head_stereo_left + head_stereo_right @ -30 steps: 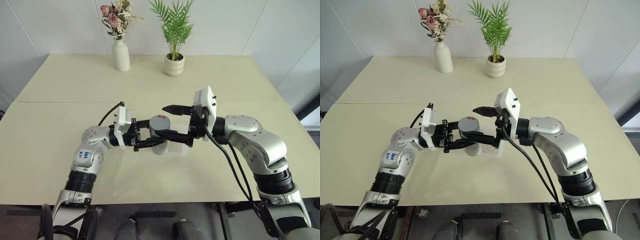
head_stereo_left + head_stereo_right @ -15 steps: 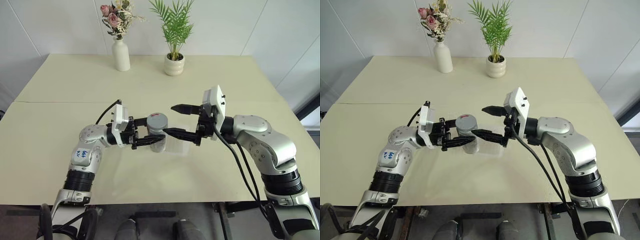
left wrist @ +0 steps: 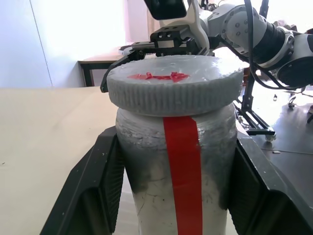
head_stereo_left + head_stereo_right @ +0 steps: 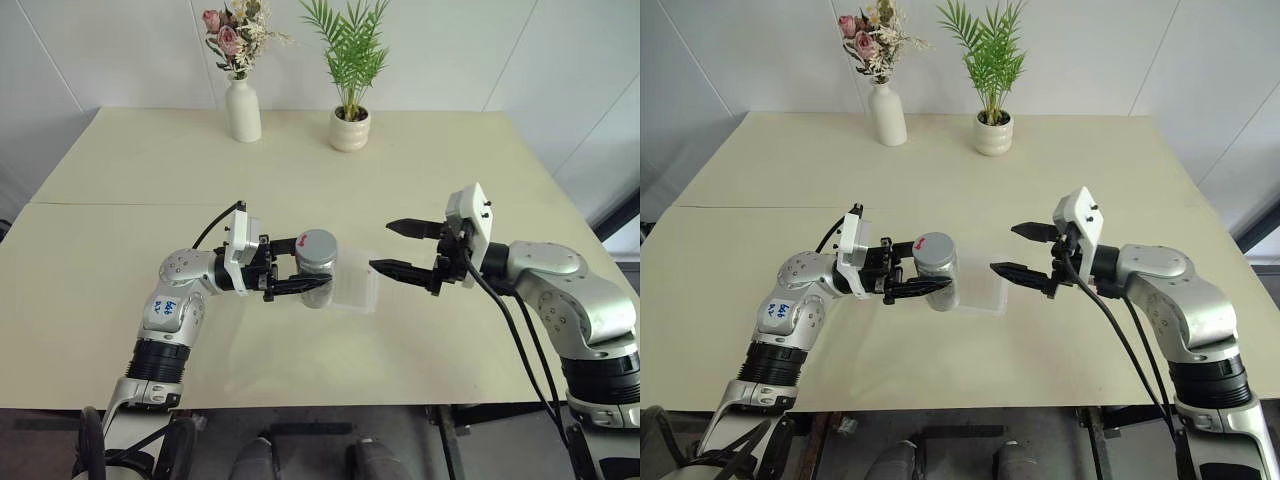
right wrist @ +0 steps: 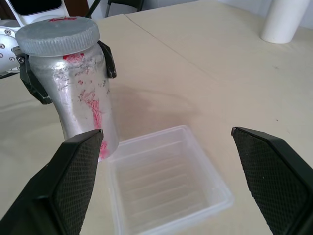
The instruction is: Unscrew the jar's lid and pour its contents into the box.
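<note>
**Left eye view: lid on the jar, box empty**

In the left eye view the jar (image 4: 317,272) is seen gripped around its body by the left end effector (image 4: 300,268), whose two black fingers are clamped on either side of the glass below the cap. The jar is held upright or nearly so, at the near-left edge of the box (image 4: 356,290), which lies flat on the counter (image 4: 420,180). From the head views it cannot be told whether the jar's base rests on the counter or is held just clear of it.

The lid (image 4: 316,245) is seated on the jar, its ribbed rim and red mark plain in the left wrist view, so no unscrewing is judged to be completed. The box is shown empty in the right wrist view, its ridged floor bare. The contents cannot be made out through the smeared, cloudy wall of the jar. Both parts of the task are therefore judged to be outstanding: the lid is to be turned off, then the jar tipped over the box.

The right end effector (image 4: 404,247) is held level with its fingers spread wide apart and nothing between them. It is pointed toward the jar from the far side of the box, well apart from the lid, with the box lying between the two end effectors.
</note>
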You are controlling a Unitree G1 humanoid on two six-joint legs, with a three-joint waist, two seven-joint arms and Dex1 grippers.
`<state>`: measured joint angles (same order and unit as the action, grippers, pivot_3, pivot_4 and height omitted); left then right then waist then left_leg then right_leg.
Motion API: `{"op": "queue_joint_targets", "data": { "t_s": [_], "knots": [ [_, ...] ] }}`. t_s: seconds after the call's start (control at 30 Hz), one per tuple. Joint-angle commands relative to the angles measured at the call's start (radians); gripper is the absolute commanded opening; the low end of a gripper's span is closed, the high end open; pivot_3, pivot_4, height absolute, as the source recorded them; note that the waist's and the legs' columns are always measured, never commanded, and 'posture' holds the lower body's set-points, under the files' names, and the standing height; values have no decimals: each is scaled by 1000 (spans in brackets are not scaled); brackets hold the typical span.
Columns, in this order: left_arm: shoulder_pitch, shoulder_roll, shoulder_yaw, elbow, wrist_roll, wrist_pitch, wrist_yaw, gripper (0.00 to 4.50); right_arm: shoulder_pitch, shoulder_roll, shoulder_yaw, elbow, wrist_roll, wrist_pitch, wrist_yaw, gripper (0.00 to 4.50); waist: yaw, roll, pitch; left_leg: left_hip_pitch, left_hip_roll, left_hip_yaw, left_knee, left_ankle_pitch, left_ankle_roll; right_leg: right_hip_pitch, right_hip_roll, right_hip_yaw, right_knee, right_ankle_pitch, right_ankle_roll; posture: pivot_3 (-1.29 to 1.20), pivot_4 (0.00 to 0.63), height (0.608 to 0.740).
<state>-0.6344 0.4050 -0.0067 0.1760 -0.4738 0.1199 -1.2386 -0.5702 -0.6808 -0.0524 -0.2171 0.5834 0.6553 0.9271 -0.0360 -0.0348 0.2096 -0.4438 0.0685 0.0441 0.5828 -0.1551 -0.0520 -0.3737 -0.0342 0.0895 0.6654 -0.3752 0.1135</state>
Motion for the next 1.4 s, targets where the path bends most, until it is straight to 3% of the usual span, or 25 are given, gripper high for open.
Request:
{"op": "queue_joint_targets", "data": {
  "t_s": [0.03, 0.33, 0.77, 1.4],
  "knots": [
    [-17, -1, 8, -20, -13, -13, -5, 2433, -26, 7, -41, -46, 54, 9, -2, 4430, -2, 0, 0, 0, 0, 0, 0, 0, 0, 0, 0, 0, 0, 0, 0, 0, 150, 740],
    [-10, -5, 6, -24, -12, -13, -2, 2433, -85, 65, 9, -184, 184, 95, -44, 4430, -2, 0, 0, 0, 0, 0, 0, 0, 0, 0, 0, 0, 0, 0, 0, 0, 150, 740],
    [-7, -12, 6, -27, -12, -14, 2, 2433, -173, 176, 163, -114, 81, 57, -63, 4430, -3, 0, 0, 0, 0, 0, 0, 0, 0, 0, 0, 0, 0, 0, 0, 0, 150, 740],
    [-5, -13, 5, -32, -14, -11, 4, 2433, -199, 243, 167, -53, 15, 20, -69, 4430, -5, 0, 0, 0, 0, 0, 0, 0, 0, 0, 0, 0, 1, 0, 0, 0, 150, 740]
  ]
}}
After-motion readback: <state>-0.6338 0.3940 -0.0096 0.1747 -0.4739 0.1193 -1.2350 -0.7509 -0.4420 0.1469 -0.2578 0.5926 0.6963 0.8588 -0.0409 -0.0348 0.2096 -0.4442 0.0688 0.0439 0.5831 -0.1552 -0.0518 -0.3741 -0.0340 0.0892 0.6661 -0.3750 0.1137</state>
